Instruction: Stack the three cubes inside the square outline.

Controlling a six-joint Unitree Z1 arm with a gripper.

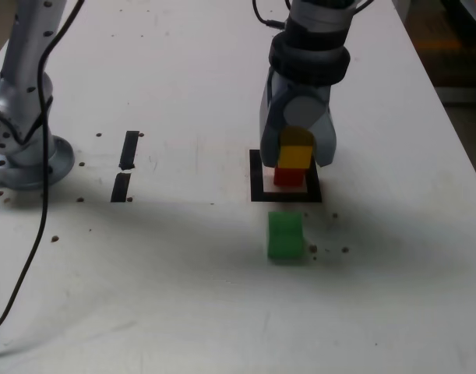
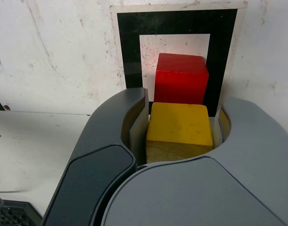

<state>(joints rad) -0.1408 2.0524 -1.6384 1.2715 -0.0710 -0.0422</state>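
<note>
Grip: my gripper was clamped on the yellow cube | Place: directly above the red cube in the square outline; green cube just outside | Risk: an off-centre release could have toppled yellow or shoved red out of the outline.

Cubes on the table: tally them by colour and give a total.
Yellow wooden cube, held in the hand above the red one: 1
Red cube, inside the black square outline: 1
Green cube, on the white table outside the outline: 1
Total: 3
</note>
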